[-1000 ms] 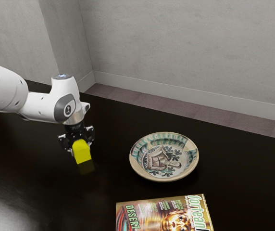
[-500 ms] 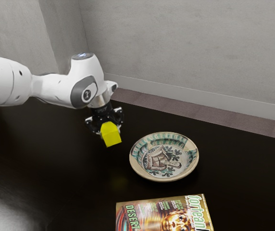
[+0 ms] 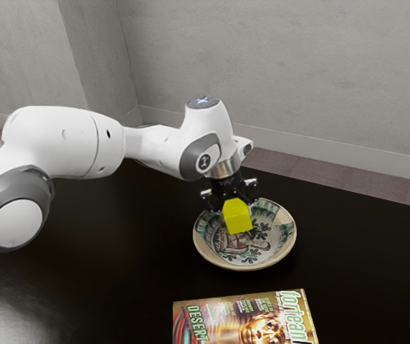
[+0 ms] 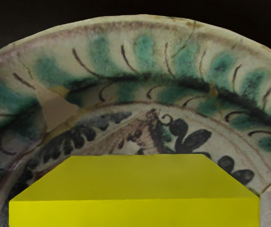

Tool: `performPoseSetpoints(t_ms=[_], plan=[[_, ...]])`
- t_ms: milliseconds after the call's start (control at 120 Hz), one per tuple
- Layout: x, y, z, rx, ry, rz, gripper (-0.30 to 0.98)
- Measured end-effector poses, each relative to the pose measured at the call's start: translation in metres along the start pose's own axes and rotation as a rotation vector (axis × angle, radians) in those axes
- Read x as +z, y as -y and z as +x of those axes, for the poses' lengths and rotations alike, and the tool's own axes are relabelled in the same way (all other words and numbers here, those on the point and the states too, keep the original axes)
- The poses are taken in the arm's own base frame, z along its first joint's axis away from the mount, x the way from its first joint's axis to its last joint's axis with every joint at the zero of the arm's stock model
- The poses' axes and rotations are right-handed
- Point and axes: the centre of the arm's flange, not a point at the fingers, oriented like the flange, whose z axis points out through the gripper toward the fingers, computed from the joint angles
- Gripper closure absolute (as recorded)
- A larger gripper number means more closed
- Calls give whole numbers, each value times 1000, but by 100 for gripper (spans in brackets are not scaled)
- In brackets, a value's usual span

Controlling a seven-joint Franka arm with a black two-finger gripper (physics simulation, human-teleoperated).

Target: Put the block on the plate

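Observation:
My black gripper (image 3: pixel 234 208) is over the plate (image 3: pixel 284 252) in the exterior view, shut on the yellow block (image 3: pixel 238 218). The block hangs slightly tilted and overlaps the plate's painted middle there; its exact height above the plate is hard to tell. In the wrist view the yellow block (image 4: pixel 134 182) is large at the lower edge, with the patterned plate (image 4: pixel 145 47) behind it, its green-marked rim curving around. A grey piece of a fingertip shows beside the block.
A magazine (image 3: pixel 244 319) lies on the dark table (image 3: pixel 140 287) near the exterior view's bottom edge, close to the plate. A grey wall (image 3: pixel 284 79) stands beyond the table.
My gripper has carried the block toward the exterior view's right, first up off the table area and then across to the plate. Plate and magazine have stayed where they were.

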Motion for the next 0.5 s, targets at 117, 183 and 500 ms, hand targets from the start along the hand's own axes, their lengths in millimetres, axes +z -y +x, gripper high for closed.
performPoseSetpoints(t_ms=[117, 183, 500], plan=[[1, 0, -1, -1, 3, -1, 16], [-7, 0, -1, -1, 0, -6, 12], [-138, 50, -4, 26, 14, 29, 3]])
